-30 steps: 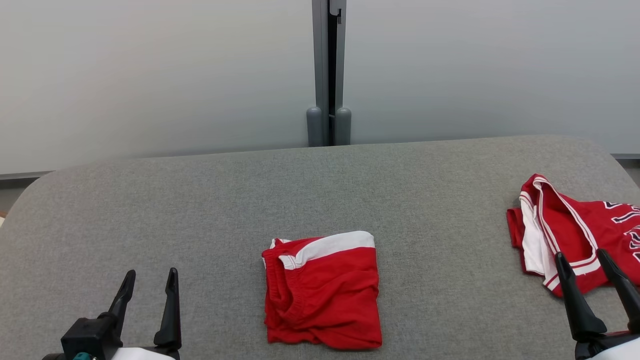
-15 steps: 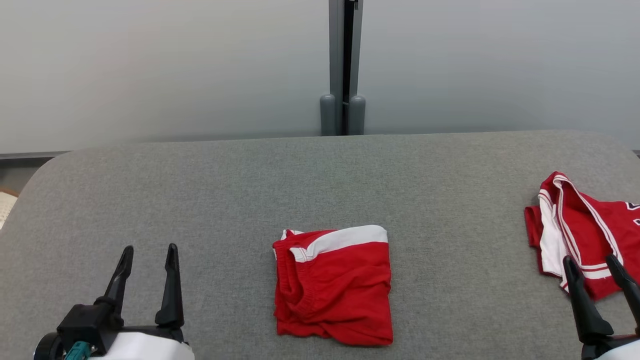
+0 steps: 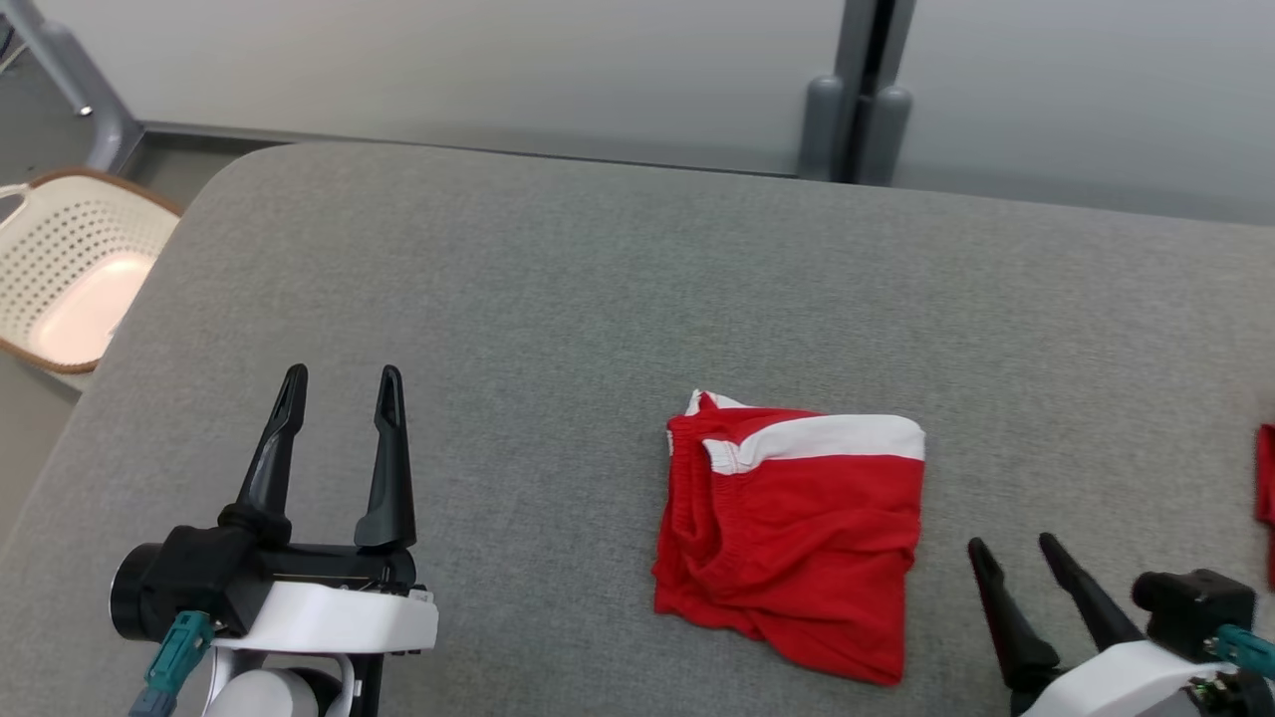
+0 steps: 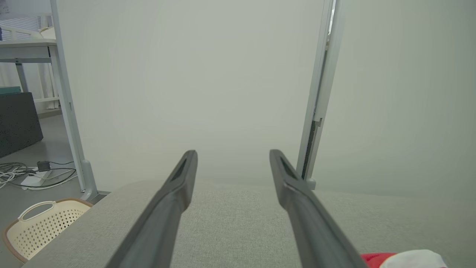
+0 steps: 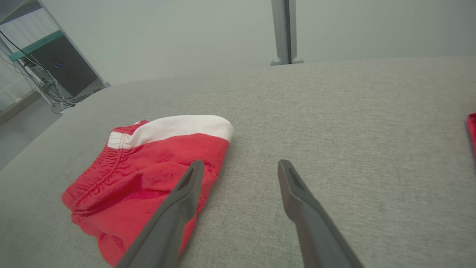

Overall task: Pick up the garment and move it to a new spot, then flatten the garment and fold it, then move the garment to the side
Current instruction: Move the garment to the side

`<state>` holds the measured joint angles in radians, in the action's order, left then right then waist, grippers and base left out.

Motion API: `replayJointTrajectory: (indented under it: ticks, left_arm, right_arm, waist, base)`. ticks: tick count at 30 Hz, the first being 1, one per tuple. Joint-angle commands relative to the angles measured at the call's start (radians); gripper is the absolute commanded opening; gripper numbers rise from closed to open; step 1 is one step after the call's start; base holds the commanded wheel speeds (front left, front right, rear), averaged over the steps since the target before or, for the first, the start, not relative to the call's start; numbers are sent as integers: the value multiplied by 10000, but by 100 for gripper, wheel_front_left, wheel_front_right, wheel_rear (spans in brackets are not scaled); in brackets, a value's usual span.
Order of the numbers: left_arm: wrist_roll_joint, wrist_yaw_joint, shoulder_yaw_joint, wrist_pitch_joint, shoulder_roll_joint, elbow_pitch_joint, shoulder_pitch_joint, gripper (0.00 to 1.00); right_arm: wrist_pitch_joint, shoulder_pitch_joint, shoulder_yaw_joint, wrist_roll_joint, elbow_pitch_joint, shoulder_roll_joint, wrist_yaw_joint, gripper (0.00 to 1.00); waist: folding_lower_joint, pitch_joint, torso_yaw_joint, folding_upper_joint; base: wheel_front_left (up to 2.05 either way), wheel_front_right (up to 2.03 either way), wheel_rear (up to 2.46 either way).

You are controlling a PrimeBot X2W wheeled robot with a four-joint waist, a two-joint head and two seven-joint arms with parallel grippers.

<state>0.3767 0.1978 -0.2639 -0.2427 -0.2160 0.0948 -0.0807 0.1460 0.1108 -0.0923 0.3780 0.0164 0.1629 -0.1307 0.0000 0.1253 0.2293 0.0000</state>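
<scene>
I'm looking down on a grey fabric-covered table with rounded corners. Behind it stand pale partition panels, joined by a grey post. Off the table's far left corner, a cream perforated laundry basket with a brown rim sits on the floor.

The garment is a pair of red shorts, folded into a rough square with a white band along the far edge and the elastic waistband bunched on the left side. They lie flat on the table, right of centre and towards the near edge. Nothing is touching them.

My left pincer is at the lower left, well apart from the shorts, with both dark fingers pointing away from me. Its jaws are spread wide and there is only bare table between them. From its wrist camera I catch just the white corner of the shorts low on the right.

My right pincer is at the lower right, just beside the shorts' near right corner and clear of the cloth. It is also fully spread and holds nothing. In its wrist camera, one finger crosses in front of the shorts' edge.

A sliver of another red cloth shows at the table's right edge, too cropped for me to identify.
</scene>
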Motion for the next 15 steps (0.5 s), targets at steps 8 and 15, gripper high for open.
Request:
replayJointTrajectory:
  ticks: [8,15]
  left_arm:
    - [-88,-191,84,-179,121,-298,-258,100]
    - [-164,-498,121,-217,162,-350,-332,100]
  right_arm:
    - [-111,-607,-422,40,-1921,-589,1,100]
    - [43,-893,-657,102,-2485,-716,1,0]
  waist:
    - [0,513,920,0]
    - [0,500,840,0]
  base:
    - [0,0,0]
    - [0,0,0]
